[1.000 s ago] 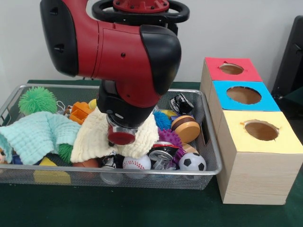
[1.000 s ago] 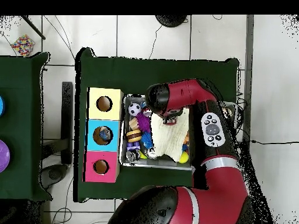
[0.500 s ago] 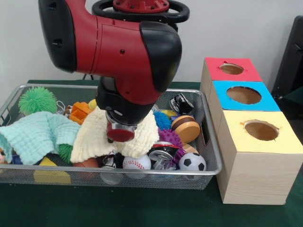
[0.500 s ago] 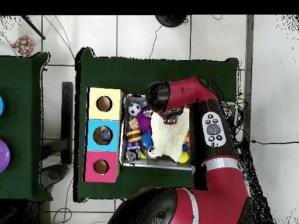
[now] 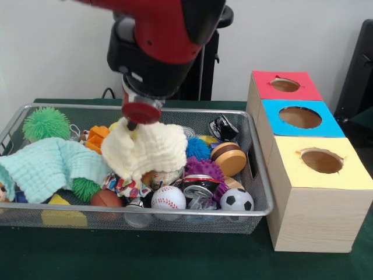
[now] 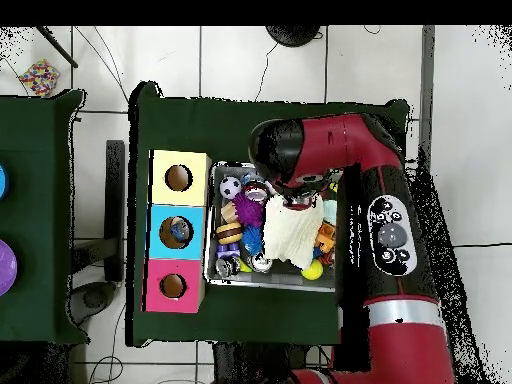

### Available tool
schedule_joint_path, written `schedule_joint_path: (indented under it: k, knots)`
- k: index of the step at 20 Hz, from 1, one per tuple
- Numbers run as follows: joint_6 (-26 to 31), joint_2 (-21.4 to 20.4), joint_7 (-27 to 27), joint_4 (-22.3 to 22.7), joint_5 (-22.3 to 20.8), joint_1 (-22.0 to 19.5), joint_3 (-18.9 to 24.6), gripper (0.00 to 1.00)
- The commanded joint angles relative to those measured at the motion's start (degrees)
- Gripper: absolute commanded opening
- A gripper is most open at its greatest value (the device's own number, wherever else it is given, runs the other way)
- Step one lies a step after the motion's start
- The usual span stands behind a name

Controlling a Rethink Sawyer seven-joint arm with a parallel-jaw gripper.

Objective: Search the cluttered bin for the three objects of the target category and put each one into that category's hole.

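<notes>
Hanging straight below the end effector (image 5: 133, 124) in the front view, the cream cloth (image 5: 145, 150) is pinched at its top and droops over the middle of the wire bin (image 5: 256, 175); the grip looks closed on it, though the fingers are mostly hidden. Uncovered beneath is a colourful patterned scrap, possibly the target.

From overhead, the cloth sits under the arm's head, with the three-hole box (image 6: 178, 230) just beside the bin's opposite side.
</notes>
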Motion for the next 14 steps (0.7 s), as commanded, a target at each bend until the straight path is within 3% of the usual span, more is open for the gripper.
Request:
schedule_joint_path:
  k: [1, 14]
  knots:
    - [5.17, -6.37, -6.54, 5.75, 1.36, -0.92, 2.38, 0.0]
    - [8.71, -12.71, -9.06, 9.97, 0.75, -1.8, 1.57, 0.0]
